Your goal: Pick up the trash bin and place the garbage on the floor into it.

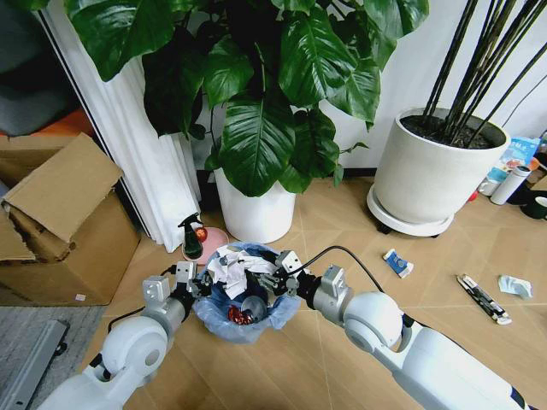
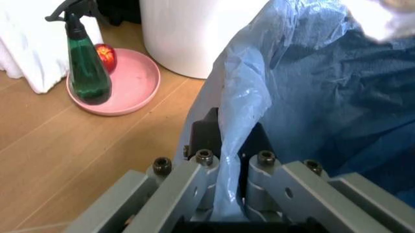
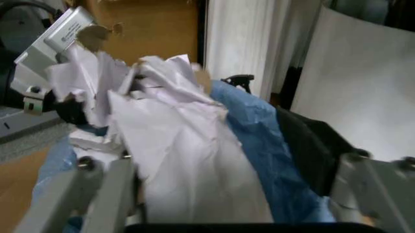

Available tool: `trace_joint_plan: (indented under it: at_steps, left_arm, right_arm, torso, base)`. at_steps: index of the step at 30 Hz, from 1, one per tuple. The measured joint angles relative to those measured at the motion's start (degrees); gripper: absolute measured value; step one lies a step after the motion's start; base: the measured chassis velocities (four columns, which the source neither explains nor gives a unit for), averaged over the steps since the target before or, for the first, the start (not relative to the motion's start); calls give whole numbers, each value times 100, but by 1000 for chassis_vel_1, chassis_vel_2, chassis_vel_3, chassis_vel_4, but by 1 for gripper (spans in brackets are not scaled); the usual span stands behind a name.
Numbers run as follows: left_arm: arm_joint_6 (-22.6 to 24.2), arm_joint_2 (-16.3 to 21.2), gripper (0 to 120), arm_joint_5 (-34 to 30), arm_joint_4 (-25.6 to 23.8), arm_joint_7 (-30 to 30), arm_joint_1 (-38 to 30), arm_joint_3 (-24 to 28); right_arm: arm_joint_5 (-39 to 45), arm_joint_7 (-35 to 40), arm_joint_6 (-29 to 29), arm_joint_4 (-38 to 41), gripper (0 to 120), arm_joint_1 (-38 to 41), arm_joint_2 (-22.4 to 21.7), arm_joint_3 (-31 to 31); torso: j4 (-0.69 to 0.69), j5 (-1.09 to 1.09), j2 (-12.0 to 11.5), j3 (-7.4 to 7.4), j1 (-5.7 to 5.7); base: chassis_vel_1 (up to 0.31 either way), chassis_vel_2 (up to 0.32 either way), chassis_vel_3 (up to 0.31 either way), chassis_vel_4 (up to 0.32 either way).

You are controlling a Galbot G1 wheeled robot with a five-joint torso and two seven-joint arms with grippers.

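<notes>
The trash bin (image 1: 275,316), small and dark with a crinkly light-blue bag, stands on the floor (image 1: 342,350) between my two arms. My left gripper (image 1: 198,287) (image 2: 227,160) is shut on the bin's rim and bag (image 2: 243,104) on its left side. A crumpled white paper wad (image 1: 232,268) (image 3: 188,155) lies on top of the bin's mouth. My right gripper (image 1: 278,278) (image 3: 220,160) is open at the wad's right side, its fingers spread either side of the paper and the rim (image 3: 308,145). More garbage lies to the right: a blue-white wrapper (image 1: 397,262), a long dark wrapper (image 1: 484,299) and a pale crumpled piece (image 1: 515,286).
Two large white plant pots (image 1: 255,212) (image 1: 432,179) stand behind the bin. A green spray bottle (image 1: 191,237) (image 2: 85,63) sits on a pink plate (image 2: 133,85). Cardboard boxes (image 1: 60,222) and a grey carpet strip (image 1: 34,350) are on the left; bottles and cups (image 1: 513,181) are at the far right.
</notes>
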Motion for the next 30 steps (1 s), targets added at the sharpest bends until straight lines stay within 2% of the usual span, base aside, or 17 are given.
trace_joint_plan:
  at_steps: [1, 3, 6, 7, 10, 19, 30]
  left_arm:
    - [-6, -17, 0, 10, 9, 2, 6, 0]
    - [-14, -31, 0, 20, 17, 2, 8, 0]
    - [-24, -48, 0, 38, 28, 3, 25, 0]
    - [-24, -48, 0, 38, 28, 3, 25, 0]
    - [-30, -48, 0, 53, 28, 1, 49, -5]
    - [-55, -34, 0, 92, -15, 7, 185, -124]
    - [-93, -24, 0, 175, -29, 87, 371, -346]
  right_arm:
    - [1, 29, 9, 19, 67, -18, -3, 27]
    - [2, 48, 18, 35, 70, -35, -4, 51]
    - [3, 74, 44, 78, 86, -91, -17, 159]
    - [3, 74, 44, 78, 86, -91, -17, 159]
    - [3, 83, 79, 70, 97, -111, -39, 207]
    - [-21, 91, 147, -57, 100, -144, -119, 238]
    - [-8, 108, 199, 120, 100, -312, -239, 642]
  torso:
    - [0, -1, 0, 0, 0]
    - [0, -1, 0, 0, 0]
    - [0, -1, 0, 0, 0]
    - [0, -1, 0, 0, 0]
    - [0, 0, 0, 0, 0]
    - [0, 0, 0, 0, 0]
    - [0, 0, 0, 0, 0]
  base:
    - [0, 0, 0, 0]
    - [0, 0, 0, 0]
    - [0, 0, 0, 0]
    - [0, 0, 0, 0]
    - [0, 0, 0, 0]
    - [0, 0, 0, 0]
    - [0, 0, 0, 0]
